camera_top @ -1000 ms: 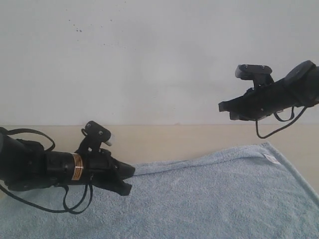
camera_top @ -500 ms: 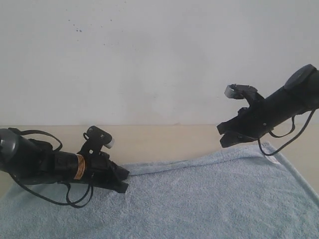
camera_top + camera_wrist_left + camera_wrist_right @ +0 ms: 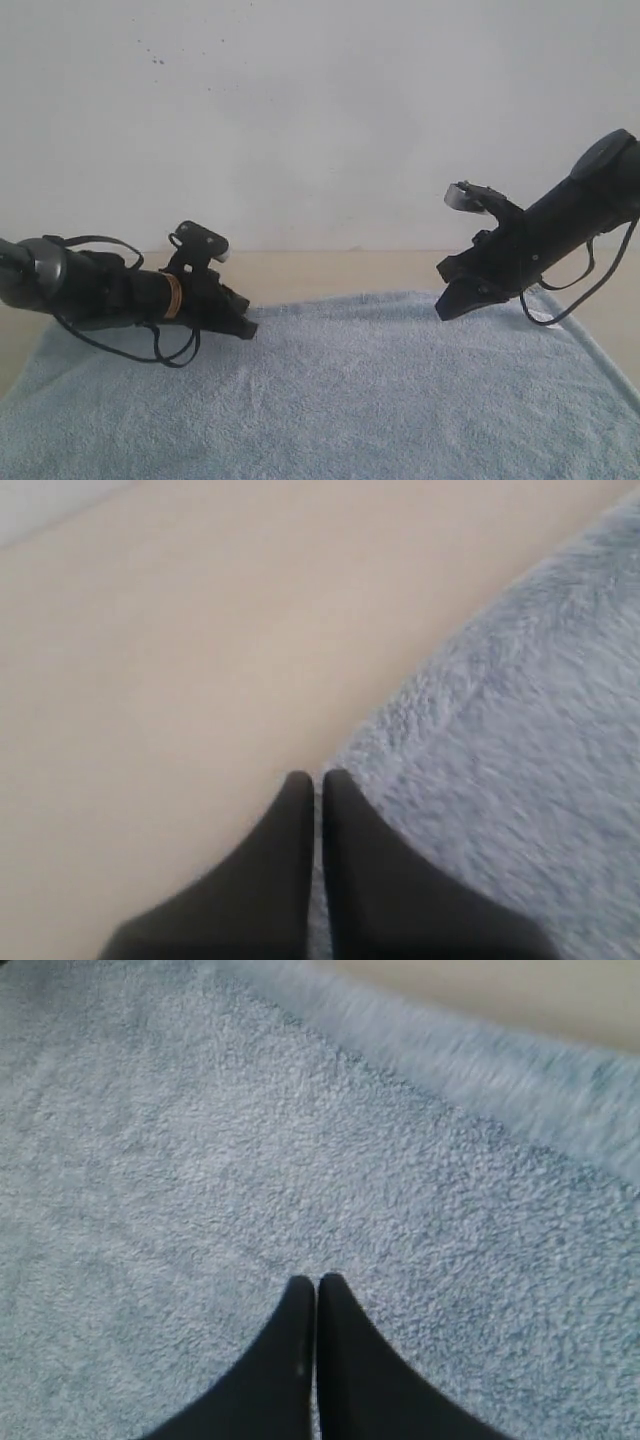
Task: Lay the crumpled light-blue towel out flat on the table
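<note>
The light-blue towel lies spread wide over the beige table, its far edge running nearly straight. My left gripper sits low at that far edge, shut on the towel's border; in the left wrist view its tips meet right where the towel ends and the bare table begins. My right gripper is shut and empty, just above the towel near its far right part. Its wrist view shows the tips over flat terry cloth. The white tag is partly in sight by the right arm's cable.
A white speckled wall rises behind the table. A strip of bare table shows beyond the towel's far edge and past its left side. Cables hang under both arms.
The left gripper moved back and left, and the towel's slanted far-left edge went with it and now lies straight. The right gripper dropped from mid-air to just over the towel.
</note>
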### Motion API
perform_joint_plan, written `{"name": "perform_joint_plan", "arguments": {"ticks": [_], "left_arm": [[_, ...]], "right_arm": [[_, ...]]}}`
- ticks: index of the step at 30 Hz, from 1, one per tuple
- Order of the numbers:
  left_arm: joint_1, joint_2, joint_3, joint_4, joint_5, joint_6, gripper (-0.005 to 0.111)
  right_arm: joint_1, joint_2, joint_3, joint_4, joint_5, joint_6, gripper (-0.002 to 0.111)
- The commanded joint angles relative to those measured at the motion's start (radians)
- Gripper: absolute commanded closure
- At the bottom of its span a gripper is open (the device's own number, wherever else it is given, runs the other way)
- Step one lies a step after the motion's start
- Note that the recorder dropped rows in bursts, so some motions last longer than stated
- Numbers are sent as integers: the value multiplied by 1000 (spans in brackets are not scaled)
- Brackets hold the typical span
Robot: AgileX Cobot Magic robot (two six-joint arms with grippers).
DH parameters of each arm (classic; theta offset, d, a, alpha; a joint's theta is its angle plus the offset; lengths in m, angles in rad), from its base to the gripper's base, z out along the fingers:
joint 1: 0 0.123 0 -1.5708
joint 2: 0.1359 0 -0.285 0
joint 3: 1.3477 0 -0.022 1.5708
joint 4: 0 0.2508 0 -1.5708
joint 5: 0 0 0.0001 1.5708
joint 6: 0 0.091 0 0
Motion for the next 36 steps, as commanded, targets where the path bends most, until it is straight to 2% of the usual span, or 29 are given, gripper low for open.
{"name": "perform_joint_plan", "arguments": {"ticks": [1,5,11,17,21,24,30,36], "left_arm": [[5,-8,-86,-11,94,-72,103],[12,-69,-84,-11,140,-210,103],[12,-203,87,-11,271,-410,103],[12,-384,374,-3,270,-416,103],[12,-499,504,-1,273,-403,103],[12,-574,591,-4,216,-473,103],[12,-616,675,-4,-20,-466,103],[12,-614,692,-2,-39,-458,103]], "right_arm": [[-3,-7,-1,-40,14,62,108],[-3,-7,-1,-176,-59,220,108],[-3,-2,-1,-669,-238,721,108],[-16,44,-24,-728,-406,702,108],[-53,92,-64,-741,-461,719,108],[-83,137,-84,-743,-471,709,108],[-109,176,-89,-722,-503,707,108],[-109,216,-89,-728,-483,707,108]]}}
